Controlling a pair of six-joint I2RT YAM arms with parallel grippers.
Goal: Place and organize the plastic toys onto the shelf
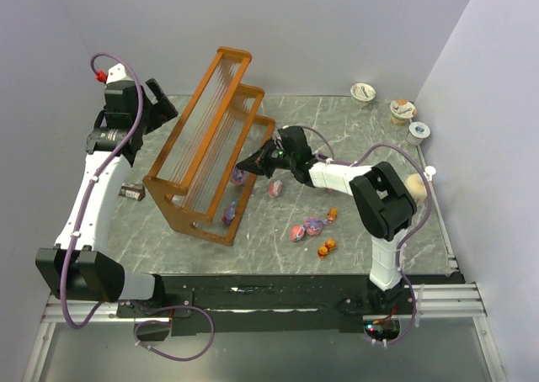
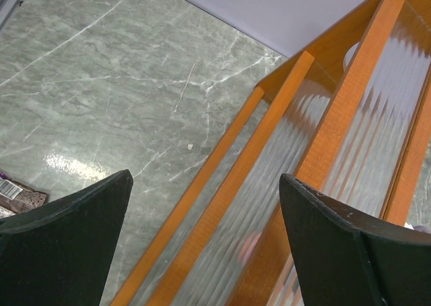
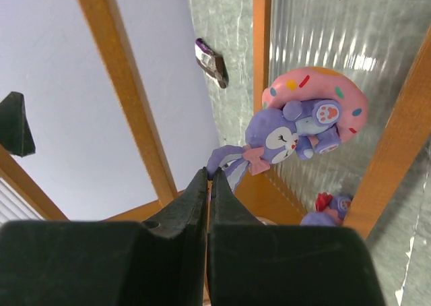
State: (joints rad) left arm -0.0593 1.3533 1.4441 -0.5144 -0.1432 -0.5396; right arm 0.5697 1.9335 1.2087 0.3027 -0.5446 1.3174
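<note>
The shelf is shown standing aslant in the left half of the table, its long side running from the near edge toward the far edge. Two of the plastic toys are seen on its lowest tier: a red-and-purple figure at the nearer end and, further along, a purple rabbit figure backed by a pink sprinkled ring. The loose toys are scattered right of the shelf, toward the near edge. Each toy is judged to be light, rigid and glossy, and so easily tipped or squeezed out of a grip. A hold across the rounded body is advised rather than on ears or limbs, and a gentle release is advised on the narrow slatted tier. The left gripper is held up to the left of the shelf, toward the far-left corner. Its fingers are spread wide and nothing is held between them. The right gripper is held at the lowest tier with its fingers pressed together and the rabbit's purple ear between them. Its tips grip the rabbit's trailing purple ear.
</note>
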